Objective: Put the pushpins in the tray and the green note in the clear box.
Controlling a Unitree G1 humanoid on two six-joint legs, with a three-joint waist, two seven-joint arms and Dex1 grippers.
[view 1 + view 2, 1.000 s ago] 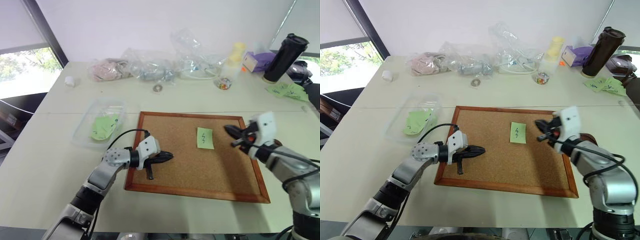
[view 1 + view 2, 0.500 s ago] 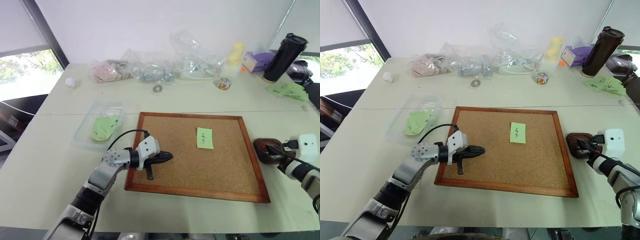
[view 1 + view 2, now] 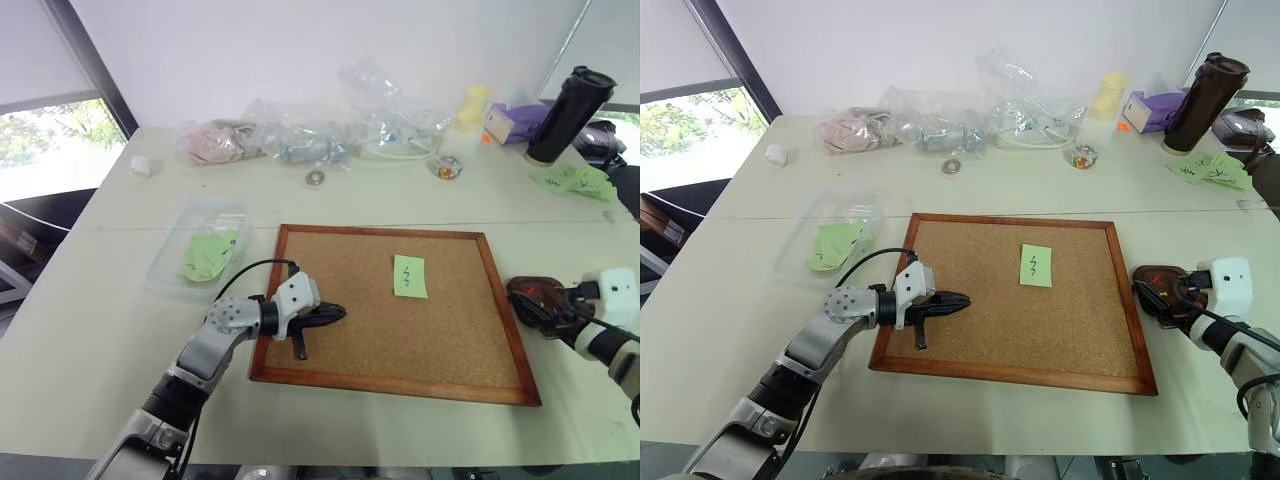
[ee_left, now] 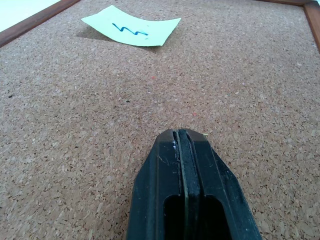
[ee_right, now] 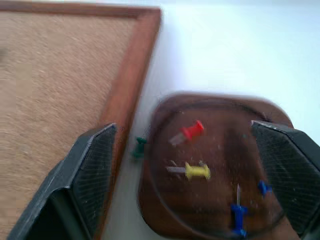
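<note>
Right fingers (image 5: 95, 180) now spread, tray (image 5: 220, 145) between them

In the head views the right end effector (image 3: 548, 305) covers part of the tray (image 3: 523, 291), and the pushpins (image 5: 192, 131) there are too small to tell apart. The right wrist view is blurred; its lower edge cuts the tray's near rim. A green pin (image 5: 138, 147) lies beside the tray; whether it touches the rim cannot be told.

Red, yellow and blue pushpins (image 5: 197, 171) lie in the brown tray (image 5: 165, 220); green note (image 3: 409, 276) is curled.
</note>
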